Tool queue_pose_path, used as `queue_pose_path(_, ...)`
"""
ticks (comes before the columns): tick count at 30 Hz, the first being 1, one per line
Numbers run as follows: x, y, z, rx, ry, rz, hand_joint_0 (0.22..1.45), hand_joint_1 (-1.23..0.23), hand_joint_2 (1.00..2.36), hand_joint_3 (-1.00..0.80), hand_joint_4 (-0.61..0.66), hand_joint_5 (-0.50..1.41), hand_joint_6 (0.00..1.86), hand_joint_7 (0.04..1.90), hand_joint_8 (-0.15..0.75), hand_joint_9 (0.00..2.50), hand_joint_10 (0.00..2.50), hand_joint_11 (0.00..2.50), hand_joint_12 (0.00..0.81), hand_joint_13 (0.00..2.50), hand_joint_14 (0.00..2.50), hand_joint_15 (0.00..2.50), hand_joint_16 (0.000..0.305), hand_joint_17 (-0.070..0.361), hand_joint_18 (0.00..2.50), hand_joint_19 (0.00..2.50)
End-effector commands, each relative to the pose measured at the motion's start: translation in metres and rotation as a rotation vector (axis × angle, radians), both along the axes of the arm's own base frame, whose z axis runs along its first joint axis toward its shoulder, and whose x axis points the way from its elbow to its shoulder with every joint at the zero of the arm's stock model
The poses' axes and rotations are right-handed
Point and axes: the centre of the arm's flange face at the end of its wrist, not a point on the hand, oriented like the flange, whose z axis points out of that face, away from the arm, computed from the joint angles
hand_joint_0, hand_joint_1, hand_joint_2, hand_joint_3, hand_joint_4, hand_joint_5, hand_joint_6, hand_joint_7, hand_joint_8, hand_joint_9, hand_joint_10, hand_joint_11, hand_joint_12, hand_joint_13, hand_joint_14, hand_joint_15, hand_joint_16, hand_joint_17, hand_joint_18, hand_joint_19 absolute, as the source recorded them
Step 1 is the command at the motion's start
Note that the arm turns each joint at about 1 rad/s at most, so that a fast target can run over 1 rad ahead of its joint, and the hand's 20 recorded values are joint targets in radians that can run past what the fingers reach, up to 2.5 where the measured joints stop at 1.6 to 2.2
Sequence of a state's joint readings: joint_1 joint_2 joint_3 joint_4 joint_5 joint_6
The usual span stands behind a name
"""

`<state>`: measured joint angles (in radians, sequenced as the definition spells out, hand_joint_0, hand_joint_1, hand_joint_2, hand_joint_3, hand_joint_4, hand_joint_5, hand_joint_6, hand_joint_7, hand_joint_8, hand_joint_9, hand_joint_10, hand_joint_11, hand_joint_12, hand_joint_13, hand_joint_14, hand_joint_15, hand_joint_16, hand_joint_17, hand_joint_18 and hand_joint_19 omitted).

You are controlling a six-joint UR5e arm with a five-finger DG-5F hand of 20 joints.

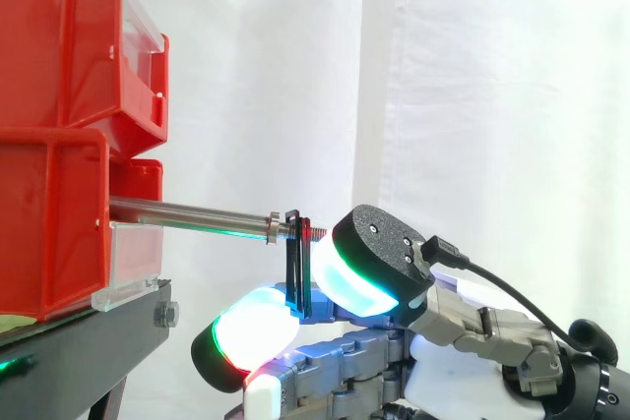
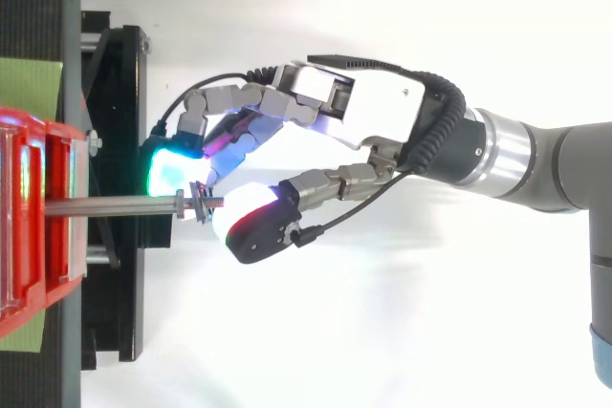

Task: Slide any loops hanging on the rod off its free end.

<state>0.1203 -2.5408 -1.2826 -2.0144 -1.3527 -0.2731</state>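
Rod (image 1: 187, 211): steel, near level, rooted in the red bins (image 1: 49, 233). Long axis runs out of the bins toward the arm. Free end is threaded and points at the hand.
Loops (image 1: 295, 268): thin, black, a small bunch. They hang on the rod just short of its free end and dangle straight below it.
Hand (image 2: 382, 112): below and beyond the free end, palm turned toward the bins.
Fingers: curled round the loops. Cyan-green pad (image 1: 359, 277) is touching or just beside them on the free-end side. From above, a second pad (image 2: 172, 164) sits on the bin side. Reads as a light pinch on the hanging part; the contact itself is not resolved.
Key relation: loops lie between the pads. The way off is along the rod axis, away from the bins, back along the arm's own line.
Next move (judgement): straight pull along that axis, with little rod left to clear. Any lift or drop would likely bind the loops on the threaded tip.
Surface: smooth shaft behind, with a threaded tip that could snag thin loops.
Room: open air past the free end, in front of the white curtain (image 1: 492, 95). Black stand (image 1: 89, 341) under the bins is apart from the hand.
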Motion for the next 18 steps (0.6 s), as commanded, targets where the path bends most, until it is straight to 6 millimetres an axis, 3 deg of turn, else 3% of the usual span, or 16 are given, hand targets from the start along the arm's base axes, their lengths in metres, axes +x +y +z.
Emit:
queue_pose_path(1,0.001,-0.002,0.002,-0.004,-0.003,0.005,0.61,-0.65,1.01,-0.31,0.26,-0.08,0.50,1.35,0.318,0.97,0.01,0.34,0.307,0.90,0.01,0.28,0.041,0.092,0.79,0.40)
queue_pose_path(8,0.001,-0.003,0.005,-0.004,-0.008,0.008,0.61,-0.68,1.01,-0.28,0.24,-0.09,0.53,1.37,0.318,0.97,0.01,0.37,0.310,0.90,0.01,0.28,0.041,0.092,0.79,0.40)
queue_pose_path(18,0.001,-0.003,0.015,-0.004,-0.006,0.008,0.60,-0.72,1.01,-0.20,0.26,-0.13,0.68,1.16,0.347,0.97,0.01,0.42,0.337,0.92,0.01,0.27,0.046,0.104,0.84,0.37)
